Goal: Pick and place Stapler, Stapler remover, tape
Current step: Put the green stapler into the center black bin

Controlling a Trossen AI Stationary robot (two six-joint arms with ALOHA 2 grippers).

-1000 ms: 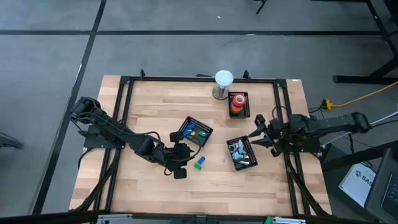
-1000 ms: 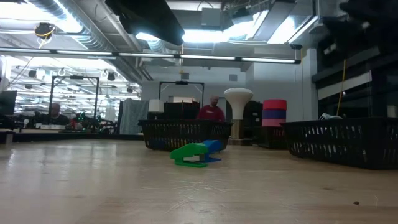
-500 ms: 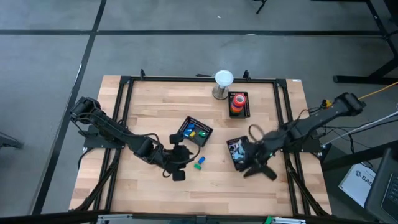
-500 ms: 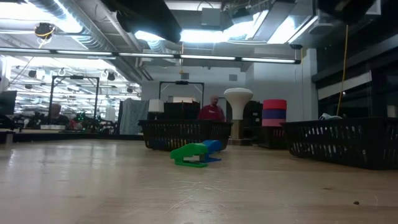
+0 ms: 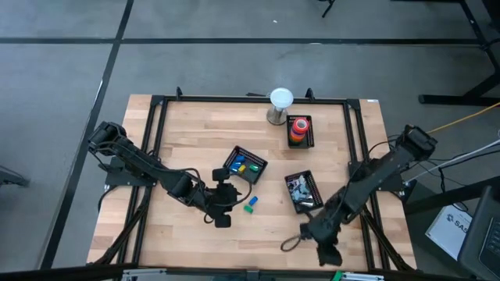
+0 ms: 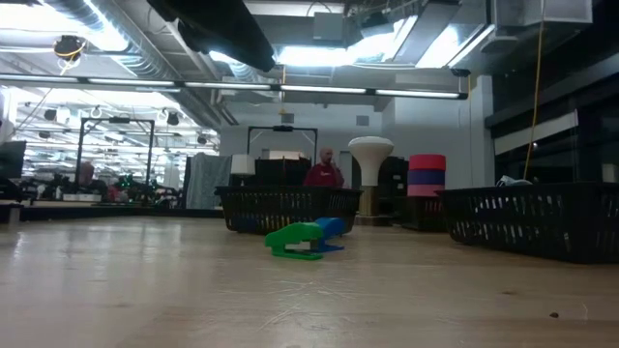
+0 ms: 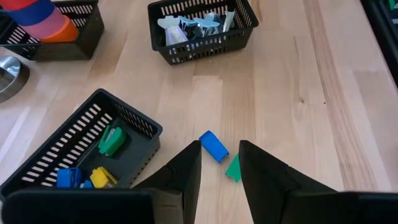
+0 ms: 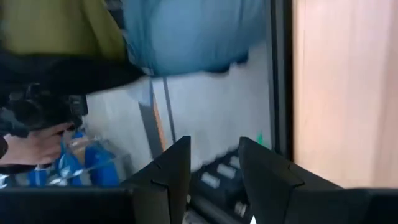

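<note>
High view: tape rolls sit stacked in a black basket at the table's far side. Small blue and green staplers lie on the wood just ahead of the left gripper, fingers spread. Right gripper hangs at the near edge, fingers parted.

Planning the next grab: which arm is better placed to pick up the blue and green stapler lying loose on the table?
Left. Its open gripper hovers beside the stapler; the right gripper is at the table's near edge.
</note>
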